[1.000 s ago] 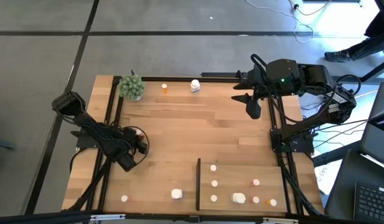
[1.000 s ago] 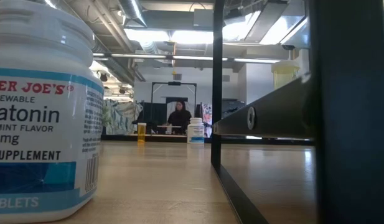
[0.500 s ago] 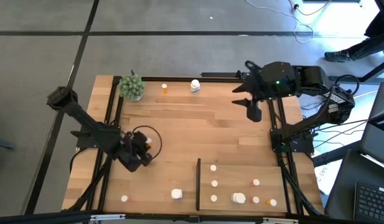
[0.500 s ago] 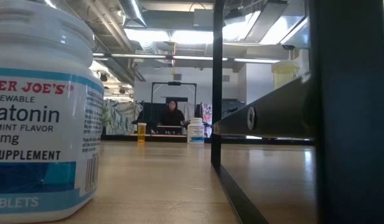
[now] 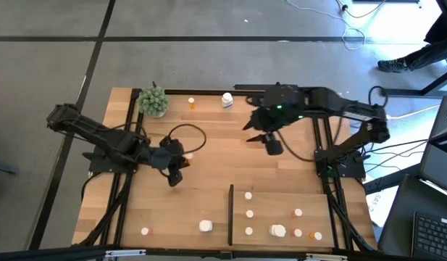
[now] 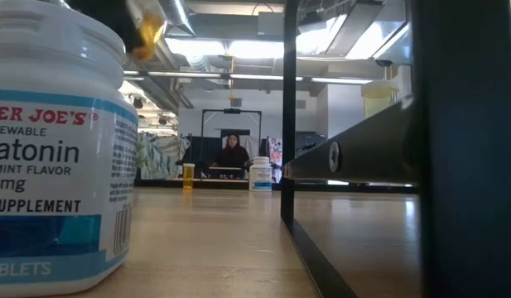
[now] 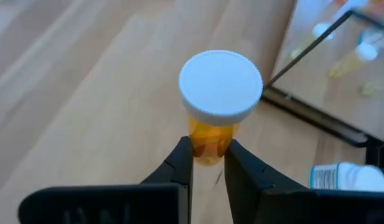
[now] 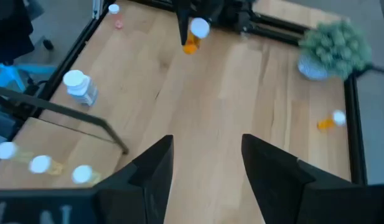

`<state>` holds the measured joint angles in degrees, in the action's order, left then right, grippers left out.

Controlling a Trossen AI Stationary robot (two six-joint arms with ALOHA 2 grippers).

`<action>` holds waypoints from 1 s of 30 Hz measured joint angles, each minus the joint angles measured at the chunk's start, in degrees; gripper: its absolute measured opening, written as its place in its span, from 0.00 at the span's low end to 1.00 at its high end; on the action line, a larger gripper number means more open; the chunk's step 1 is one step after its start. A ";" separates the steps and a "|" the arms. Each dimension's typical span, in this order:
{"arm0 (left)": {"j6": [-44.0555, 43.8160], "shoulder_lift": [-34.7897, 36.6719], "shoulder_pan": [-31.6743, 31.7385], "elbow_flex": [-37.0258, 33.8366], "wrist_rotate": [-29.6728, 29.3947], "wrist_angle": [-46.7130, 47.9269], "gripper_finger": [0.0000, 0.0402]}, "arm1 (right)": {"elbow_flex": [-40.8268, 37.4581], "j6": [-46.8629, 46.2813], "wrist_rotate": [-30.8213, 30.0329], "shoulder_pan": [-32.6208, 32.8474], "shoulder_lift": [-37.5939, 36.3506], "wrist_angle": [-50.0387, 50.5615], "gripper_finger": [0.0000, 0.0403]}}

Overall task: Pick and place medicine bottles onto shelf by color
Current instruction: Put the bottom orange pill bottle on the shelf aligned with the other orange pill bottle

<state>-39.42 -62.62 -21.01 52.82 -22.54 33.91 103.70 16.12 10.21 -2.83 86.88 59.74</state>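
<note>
The tabletop (image 5: 209, 145) fills the centre of the high view, with the shelf (image 5: 281, 190) at its lower right holding several bottles. Over the last second the left arm has swung from the left edge toward the middle; its left claw (image 5: 175, 164) is clenched on an orange bottle (image 7: 215, 118), lifted clear of the wood. The right claw (image 5: 267, 138), fingers spread and empty, has moved in from the upper right. The carry toward the shelf looks underway.
</note>
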 joint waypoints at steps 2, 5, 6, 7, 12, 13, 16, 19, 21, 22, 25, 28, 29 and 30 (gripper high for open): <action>3.04 -0.47 1.73 1.78 1.30 0.40 0.12 | 0.00 1.02 0.69 -0.02 1.95 -2.65 0.48; 7.00 -0.49 3.28 4.12 2.40 0.24 0.12 | 0.00 2.84 3.34 -0.38 4.97 -6.47 0.48; 8.13 -0.55 3.66 4.64 2.47 0.19 0.12 | 0.00 3.20 4.71 -0.50 6.01 -8.16 0.48; 9.02 -0.87 3.97 5.12 2.51 0.30 0.11 | 0.00 3.33 6.28 -0.73 7.04 -10.12 0.48; 12.02 -1.12 5.33 6.32 2.53 0.07 0.11 | 0.00 3.62 14.50 -1.61 12.30 -20.70 0.48; 12.11 -1.12 5.62 6.30 2.56 0.44 0.11 | 0.00 3.59 15.52 -1.74 13.35 -22.37 0.48; 12.12 -1.13 5.99 6.27 2.55 0.50 0.11 | 0.00 3.55 17.89 -2.04 16.07 -25.73 0.48; 12.14 -1.12 6.07 6.27 2.55 0.58 0.10 | 0.00 3.54 18.32 -2.10 18.47 -28.65 0.48; 12.67 -1.12 6.07 6.27 2.55 0.59 0.09 | 0.00 3.58 18.04 -2.14 19.98 -30.64 0.48; 12.96 -1.12 6.05 6.27 2.57 0.59 0.09 | 0.00 3.60 18.00 -2.22 20.46 -30.92 0.48; 13.01 -1.12 6.05 6.27 2.54 0.96 0.05 | 0.00 3.62 18.04 -2.57 21.37 -30.34 0.48; 13.05 -1.12 6.05 6.27 2.38 1.38 0.01 | 0.00 3.62 17.93 -3.20 21.38 -30.17 0.48; 13.03 -1.12 6.06 6.27 2.29 1.37 0.00 | 0.02 3.57 17.92 -3.49 21.23 -30.19 0.48; 13.03 -1.12 6.07 6.27 2.21 1.36 0.00 | 0.22 3.39 17.92 -3.78 21.12 -29.67 0.48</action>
<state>-26.39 -63.75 -14.94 59.09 -20.32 35.27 103.92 19.52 28.12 -6.62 108.00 30.07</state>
